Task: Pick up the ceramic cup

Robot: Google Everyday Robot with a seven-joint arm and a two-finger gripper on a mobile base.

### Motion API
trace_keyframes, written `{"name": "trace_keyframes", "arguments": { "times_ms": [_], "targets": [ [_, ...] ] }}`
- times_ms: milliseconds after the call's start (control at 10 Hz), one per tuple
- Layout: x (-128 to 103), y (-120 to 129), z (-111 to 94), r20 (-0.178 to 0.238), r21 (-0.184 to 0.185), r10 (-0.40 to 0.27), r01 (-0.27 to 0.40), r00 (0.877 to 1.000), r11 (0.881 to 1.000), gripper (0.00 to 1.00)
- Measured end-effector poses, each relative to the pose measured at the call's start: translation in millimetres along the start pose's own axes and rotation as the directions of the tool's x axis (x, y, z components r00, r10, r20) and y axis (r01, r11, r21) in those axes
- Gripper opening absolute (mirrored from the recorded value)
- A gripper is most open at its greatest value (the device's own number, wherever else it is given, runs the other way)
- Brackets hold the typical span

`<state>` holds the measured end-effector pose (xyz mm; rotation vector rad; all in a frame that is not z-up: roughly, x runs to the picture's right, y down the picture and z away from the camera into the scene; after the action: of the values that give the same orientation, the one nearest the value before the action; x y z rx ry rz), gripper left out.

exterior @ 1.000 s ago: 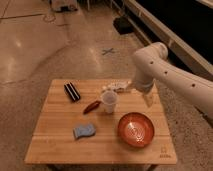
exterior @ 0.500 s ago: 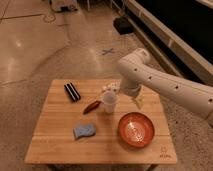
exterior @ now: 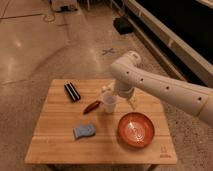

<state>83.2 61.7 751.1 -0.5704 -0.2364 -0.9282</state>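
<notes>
cup [exterior: 109, 103]: white, middle of the table [exterior: 55, 145]
gripper [exterior: 128, 100]: just right of the cup; spread wide
bowl [exterior: 135, 129]: orange, near right

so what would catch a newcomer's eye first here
The big white robot arm that reaches in from the right, its hand low over the wooden table, just right of the small white ceramic cup near the table's middle. Next comes the wide orange bowl at front right, the brightest thing there. A blue sponge lies at front left.
</notes>
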Motion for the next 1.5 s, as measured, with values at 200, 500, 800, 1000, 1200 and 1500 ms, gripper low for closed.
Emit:
{"name": "trace_keyframes", "arguments": {
  "times_ms": [200, 500, 800, 1000, 1200, 1500],
  "targets": [
    [-6, -12, 9, -0.007, -0.002, -0.017, 0.017, 1.0, 1.0, 0.8],
    [-5, -11, 23, -0.009, -0.007, -0.028, 0.028, 1.0, 1.0, 0.8],
    [-15, -26, 39, -0.011, -0.009, -0.054, 0.054, 0.998, 0.999, 0.8],
    [-12, -23, 45, -0.008, 0.0, -0.064, 0.064, 0.998, 0.998, 0.8],
    [-11, -28, 48, -0.012, 0.014, -0.073, 0.073, 0.997, 0.997, 0.8],
    [-8, -28, 53, -0.015, 0.029, -0.08, 0.081, 0.997, 0.996, 0.8]
  ]
}}
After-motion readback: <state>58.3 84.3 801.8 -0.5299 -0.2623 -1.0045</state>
